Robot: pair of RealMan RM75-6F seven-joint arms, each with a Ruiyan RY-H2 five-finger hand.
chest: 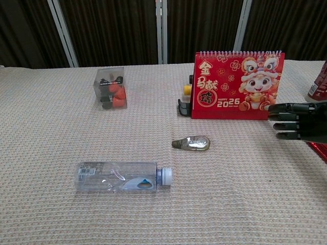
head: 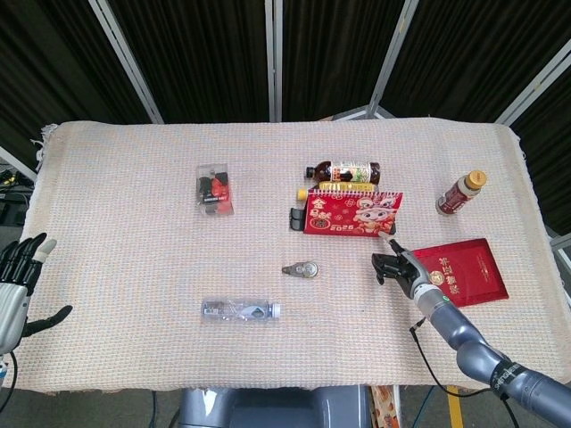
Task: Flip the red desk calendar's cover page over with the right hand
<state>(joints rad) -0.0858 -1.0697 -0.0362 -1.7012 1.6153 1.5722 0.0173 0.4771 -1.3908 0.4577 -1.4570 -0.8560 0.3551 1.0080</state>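
Observation:
The red desk calendar (head: 353, 213) (chest: 238, 85) stands upright on the cloth, its cover with gold characters and a lion cartoon facing me, spiral binding on top. My right hand (head: 398, 266) (chest: 298, 120) hovers just below and to the right of the calendar's lower right corner, fingers stretched out and apart, holding nothing and not touching the cover. My left hand (head: 16, 285) hangs open off the table's left front edge, far from everything.
A red booklet (head: 457, 271) lies right of my right hand. Behind the calendar lies a tea bottle (head: 343, 170), and at the calendar's left edge a black clip (chest: 183, 107). A small bottle (head: 460, 193), clear box (head: 214, 188), tape dispenser (head: 301, 268) and empty plastic bottle (head: 241, 309) are scattered about.

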